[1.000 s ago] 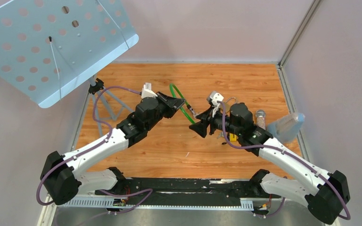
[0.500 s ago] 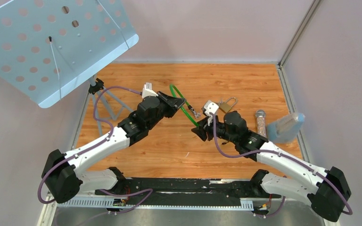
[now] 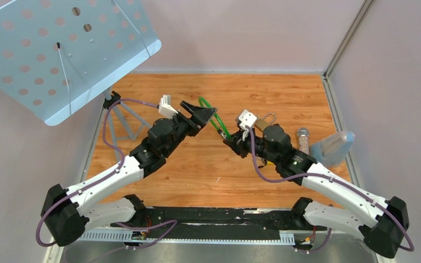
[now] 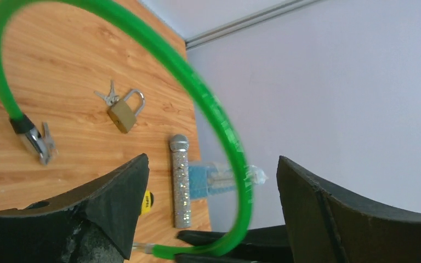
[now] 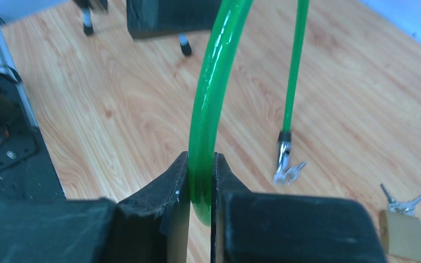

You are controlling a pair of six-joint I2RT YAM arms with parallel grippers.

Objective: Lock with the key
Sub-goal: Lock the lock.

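A green cable lock [image 3: 215, 119] arches above the wooden table between my two arms. Its metal lock head with a key [image 4: 34, 141] hangs at one end, also seen in the right wrist view as the lock head [image 5: 283, 159]. My right gripper [image 3: 232, 144] is shut on the green cable [image 5: 212, 98], which is pinched between its pads [image 5: 178, 183]. My left gripper [image 3: 200, 112] stands open, and the green cable [image 4: 219, 112] passes loosely between its jaws. A brass padlock [image 3: 262, 123] with a bunch of keys [image 4: 106, 97] lies on the table behind my right gripper.
A silver glitter tube [image 3: 302, 139] and a blue item in clear plastic [image 3: 333, 147] lie at the right edge. A blue perforated panel [image 3: 60, 49] on a tripod stand [image 3: 125, 121] overhangs the far left. Grey walls enclose the table.
My left gripper has opened and let go of the green cable. My right gripper has shut on it.
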